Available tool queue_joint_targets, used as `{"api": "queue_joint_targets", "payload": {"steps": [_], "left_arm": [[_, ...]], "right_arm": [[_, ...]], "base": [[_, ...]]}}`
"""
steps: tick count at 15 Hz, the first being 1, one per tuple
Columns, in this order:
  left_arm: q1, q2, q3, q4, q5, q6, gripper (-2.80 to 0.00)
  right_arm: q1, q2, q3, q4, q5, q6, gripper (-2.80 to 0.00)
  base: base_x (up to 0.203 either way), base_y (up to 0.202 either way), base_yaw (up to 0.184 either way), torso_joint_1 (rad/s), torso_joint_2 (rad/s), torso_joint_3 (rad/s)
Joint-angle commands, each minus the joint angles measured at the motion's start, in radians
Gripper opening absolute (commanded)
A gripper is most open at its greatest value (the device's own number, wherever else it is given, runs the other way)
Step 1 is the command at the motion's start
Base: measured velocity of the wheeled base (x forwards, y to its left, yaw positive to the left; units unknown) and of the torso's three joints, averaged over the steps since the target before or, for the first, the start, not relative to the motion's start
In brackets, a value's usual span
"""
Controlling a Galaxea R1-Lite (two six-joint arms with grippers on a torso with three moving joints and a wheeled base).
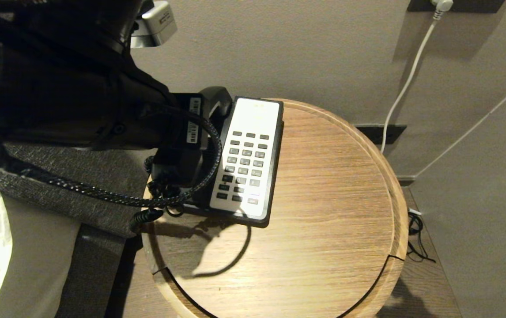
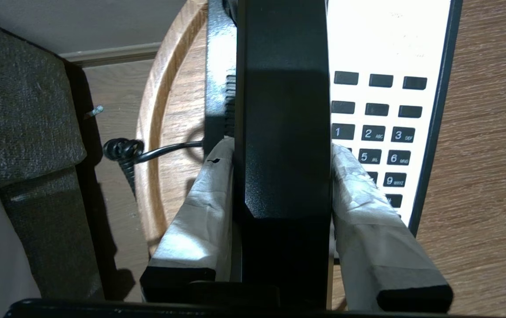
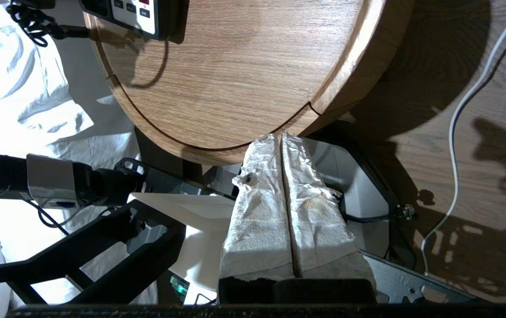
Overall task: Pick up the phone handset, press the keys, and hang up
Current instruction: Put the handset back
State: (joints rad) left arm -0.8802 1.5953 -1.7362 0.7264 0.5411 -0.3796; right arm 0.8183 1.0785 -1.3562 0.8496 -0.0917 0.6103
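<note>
Clearly, the phone handset [image 2: 283, 132] is clamped across its width by the left gripper [image 2: 281, 185], one paper-wrapped finger [image 2: 200, 207] pressed to each long side. The grip is taken near the middle of the receiver, probably so that the load balances and neither end droops. In the head view the handset [image 1: 215, 104] is seen only at its two ends, either side of the left gripper, along the left side of the phone base [image 1: 248, 159], which sits toward the left edge of the round wooden table [image 1: 337, 212]. Whether the handset is seated in its cradle or lifted slightly clear cannot be told, since the arm hides the gap.

The keypad [image 1: 244, 165] is left uncovered by this hold, which suits the key pressing that the task calls for. The coiled cord [image 1: 162, 190] is bunched at the near left corner of the base and trails over the table's left edge, so slack seems to be available for a lift.

The right gripper [image 3: 281, 145] is parked below the table's near edge, beside the robot's frame, its wrapped fingers pressed together with nothing between them. It is well apart from the phone, and is judged to be kept out of the way until a key press is needed.
</note>
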Motion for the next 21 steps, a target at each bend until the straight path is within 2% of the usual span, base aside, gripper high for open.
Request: {"api": "queue_joint_targets", "payload": {"steps": [1,6,12,21], "left_arm": [[0.000,0.013,0.004,0.003,0.003,-0.002,-2.80],[0.000,0.000,0.080,-0.025,0.005,-0.021,-2.80],[0.001,0.002,0.090,-0.035,0.007,-0.021,-2.80],[0.007,-0.031,0.180,-0.048,0.005,0.005,-2.80]], "right_arm": [[0.001,0.001,0.000,0.003,0.000,0.005,-2.80],[0.001,0.004,0.000,-0.003,0.000,0.003,-2.80],[0.001,0.008,0.000,-0.003,0.001,0.003,-2.80],[0.001,0.008,-0.001,-0.004,0.001,0.002,-2.80]], "base": [[0.000,0.000,0.000,0.000,0.00,0.000],[0.000,0.000,0.000,0.000,0.00,0.000],[0.000,0.000,0.000,0.000,0.00,0.000],[0.000,0.000,0.000,0.000,0.00,0.000]]}}
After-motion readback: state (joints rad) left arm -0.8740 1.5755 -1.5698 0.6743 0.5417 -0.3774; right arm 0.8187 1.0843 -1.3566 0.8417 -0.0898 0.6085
